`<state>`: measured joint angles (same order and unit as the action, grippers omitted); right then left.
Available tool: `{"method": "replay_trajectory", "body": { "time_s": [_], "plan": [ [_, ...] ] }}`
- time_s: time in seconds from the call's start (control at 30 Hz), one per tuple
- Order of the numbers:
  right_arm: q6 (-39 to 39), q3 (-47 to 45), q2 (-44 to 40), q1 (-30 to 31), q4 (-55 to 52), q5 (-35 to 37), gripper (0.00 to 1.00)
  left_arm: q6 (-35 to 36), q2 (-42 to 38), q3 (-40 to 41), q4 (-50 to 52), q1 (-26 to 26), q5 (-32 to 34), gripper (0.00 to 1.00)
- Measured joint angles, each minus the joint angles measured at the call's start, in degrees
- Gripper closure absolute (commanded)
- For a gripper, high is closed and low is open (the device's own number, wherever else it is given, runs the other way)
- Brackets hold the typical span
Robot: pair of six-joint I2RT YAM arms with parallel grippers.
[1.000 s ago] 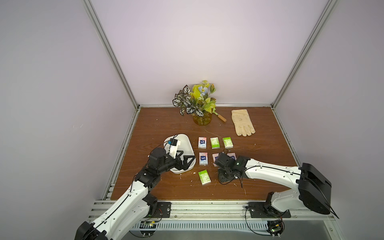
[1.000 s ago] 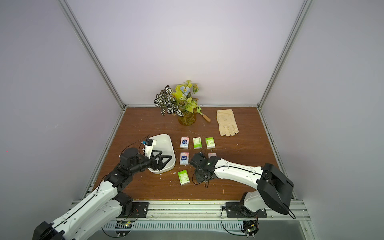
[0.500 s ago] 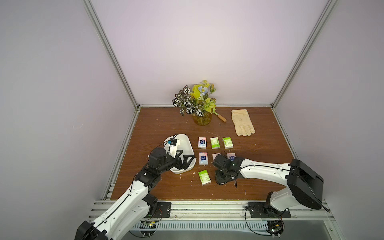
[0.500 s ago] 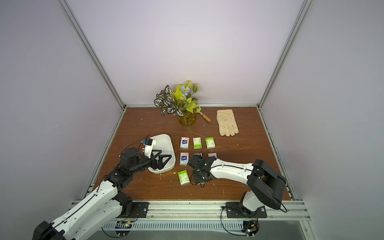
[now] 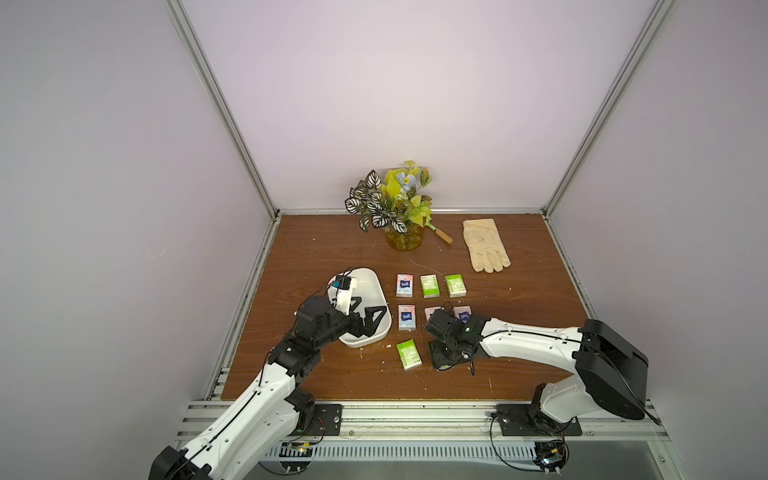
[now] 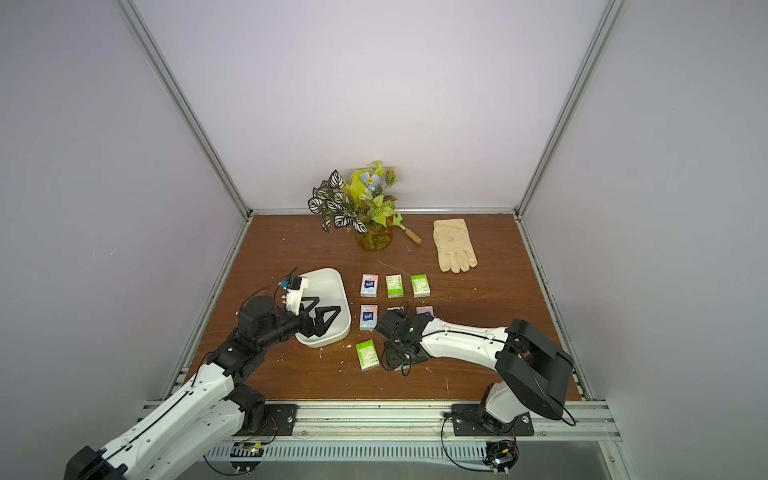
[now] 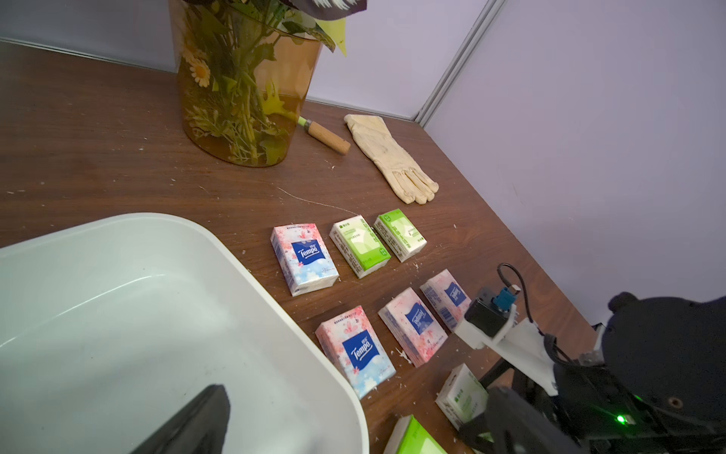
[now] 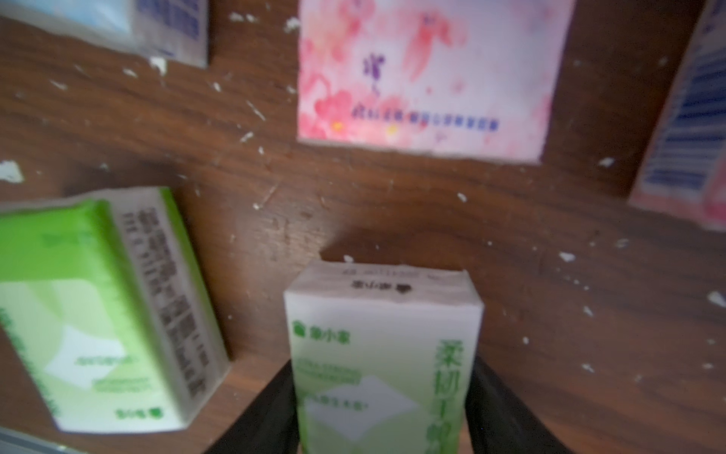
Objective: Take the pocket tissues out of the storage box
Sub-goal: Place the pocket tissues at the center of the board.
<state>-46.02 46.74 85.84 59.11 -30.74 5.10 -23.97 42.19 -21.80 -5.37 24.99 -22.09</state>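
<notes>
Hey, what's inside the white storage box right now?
The storage box looks empty: bare white floor. The open left end effector hangs over it, covering the floor patch beneath in both top views.

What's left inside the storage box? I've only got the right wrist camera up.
Observer: No packet shows in the storage box; the part of its floor in view is bare.
Operator: Where's the left arm?
Observer: The left gripper hangs over the box, its fingers open and empty.
Operator: How many are out, then?
Observer: Eight pocket tissues are outside the box, in rows on the table, counting the green packet at the right gripper.
</notes>
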Motion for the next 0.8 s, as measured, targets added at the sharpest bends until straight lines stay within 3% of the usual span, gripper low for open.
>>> {"method": "replay_trajectory", "body": {
  "time_s": [0.53,0.8],
  "plan": [
    [3.21,15.89,-11.30,-1.49,-9.90,9.99,0.01,3.13,1.49,-6.25,-0.39,-0.02,7.45,0.02],
    [10.69,19.23,-18.03,-12.31,-9.90,11.63,0.01,2.91,1.70,-7.89,-1.07,-4.81,8.90,0.02]
  ]
}}
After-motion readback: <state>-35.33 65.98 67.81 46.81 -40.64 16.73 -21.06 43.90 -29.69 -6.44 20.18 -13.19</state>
